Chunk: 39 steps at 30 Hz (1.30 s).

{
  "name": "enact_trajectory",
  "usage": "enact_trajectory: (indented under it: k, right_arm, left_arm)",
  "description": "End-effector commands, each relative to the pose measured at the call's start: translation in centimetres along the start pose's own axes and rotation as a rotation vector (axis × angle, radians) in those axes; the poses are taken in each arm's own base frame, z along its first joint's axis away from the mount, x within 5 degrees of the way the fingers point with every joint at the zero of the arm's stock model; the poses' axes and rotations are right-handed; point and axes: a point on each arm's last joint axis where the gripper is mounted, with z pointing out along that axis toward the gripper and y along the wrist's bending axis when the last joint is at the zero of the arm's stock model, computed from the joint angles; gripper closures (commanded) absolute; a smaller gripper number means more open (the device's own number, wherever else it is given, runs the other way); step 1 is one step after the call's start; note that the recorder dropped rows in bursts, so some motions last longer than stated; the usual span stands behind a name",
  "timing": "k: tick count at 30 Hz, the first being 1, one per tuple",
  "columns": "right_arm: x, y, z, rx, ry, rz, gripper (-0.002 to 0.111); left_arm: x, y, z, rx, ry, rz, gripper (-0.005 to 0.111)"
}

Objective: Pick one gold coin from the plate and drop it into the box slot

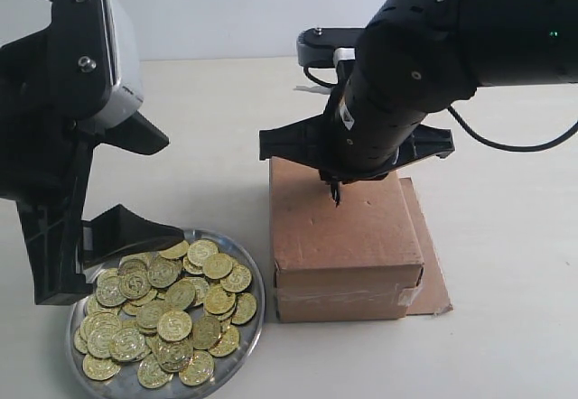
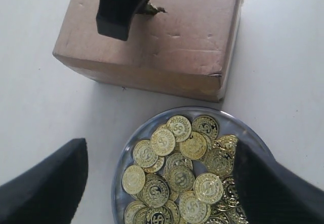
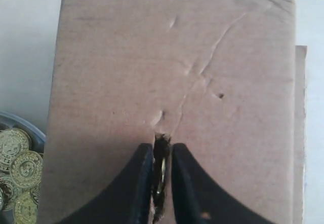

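Note:
The silver plate (image 1: 260, 301) at the front left holds a heap of gold coins (image 1: 172, 313). My left gripper (image 1: 173, 188) hangs open above the plate, its black fingers (image 2: 45, 183) straddling the coins (image 2: 177, 158) with nothing held. The brown cardboard box (image 1: 352, 236) lies to the right of the plate. My right gripper (image 3: 162, 150) slants down at the box's top, right over the dark rough slot (image 3: 162, 139). One gold coin (image 3: 161, 176) stands on edge between its fingers, which stand narrowly apart with a dark gap on each side of the coin.
A flat brown cardboard sheet (image 1: 435, 277) sticks out from under the box on its right. The bulky right arm (image 1: 424, 65) hangs over the box's far end. The table (image 1: 506, 236) is pale and bare to the right.

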Motion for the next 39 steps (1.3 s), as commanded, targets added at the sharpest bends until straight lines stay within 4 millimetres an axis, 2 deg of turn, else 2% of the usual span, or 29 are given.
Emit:
enact_trajectory:
  k: [1, 4, 6, 7, 8, 9, 11, 13, 15, 18, 20, 22, 24, 27, 32, 36, 39]
  right_arm:
    - [-0.2, 0.0, -0.1, 0.003, -0.01, 0.0, 0.075]
    - [-0.7, -0.2, -1.1, -0.008, -0.054, -0.025, 0.076]
    - [-1.7, -0.4, -3.3, -0.017, -0.147, -0.073, 0.089]
    - [-2.4, -0.8, -5.4, -0.025, -0.221, -0.101, 0.104]
    - [-3.2, -1.5, -8.7, -0.044, -0.346, -0.151, 0.108]
    - [-3.4, -2.2, -11.0, -0.056, -0.427, -0.176, 0.108]
    - [-3.4, -4.0, -15.7, -0.071, -0.579, -0.192, 0.108]
    - [-2.6, -6.0, -19.6, -0.071, -0.709, -0.217, 0.108]
    - [-1.0, -8.2, -22.8, -0.101, -0.825, -0.228, 0.108]
    - [1.9, -10.7, -25.1, -0.174, -0.956, -0.246, 0.108]
    - [4.7, -12.4, -25.6, -0.24, -1.034, -0.262, 0.108]
    - [7.2, -13.7, -24.7, -0.286, -1.076, -0.284, 0.108]
    - [9.1, -14.6, -23.2, -0.31, -1.084, -0.285, 0.108]
    - [11.9, -16.0, -20.4, -0.375, -1.078, -0.198, 0.108]
    - [15.1, -17.1, -15.9, -0.486, -1.049, -0.072, 0.108]
    - [17.3, -16.7, -13.4, -0.542, -1.087, -0.241, 0.108]
    - [18.0, -17.1, -12.2, -0.528, -1.096, -0.235, 0.108]
  left_arm:
    - [-0.1, -0.2, -0.1, 0.008, -0.01, -0.01, 0.032]
    - [-0.1, -0.2, -0.1, 0.006, -0.008, -0.007, 0.032]
    - [0.0, -0.1, -0.1, 0.001, 0.0, 0.004, 0.032]
    - [0.0, -0.1, -0.1, -0.005, 0.009, 0.019, 0.033]
    - [0.2, -0.1, -0.4, -0.01, 0.021, 0.031, 0.039]
    - [0.2, -0.1, -0.6, -0.014, 0.018, 0.024, 0.043]
    - [0.0, -0.2, -1.2, -0.029, 0.0, 0.001, 0.061]
    - [-0.1, -0.4, -2.0, -0.043, -0.03, -0.034, 0.082]
    - [-0.1, -0.8, -3.0, -0.05, -0.072, -0.1, 0.107]
    - [0.3, -1.7, -3.8, -0.076, -0.21, -0.235, 0.106]
    - [1.0, -2.4, -4.1, -0.134, -0.348, -0.354, 0.106]
    - [2.1, -2.9, -4.4, -0.19, -0.466, -0.477, 0.106]
    - [3.6, -4.0, -4.6, -0.228, -0.518, -0.525, 0.106]
    - [5.7, -5.6, -4.9, -0.261, -0.566, -0.528, 0.106]
    - [8.5, -7.4, -5.2, -0.32, -0.633, -0.599, 0.106]
    - [11.0, -9.2, -4.5, -0.329, -0.655, -0.617, 0.106]
    - [12.4, -10.1, -3.9, -0.348, -0.664, -0.622, 0.106]
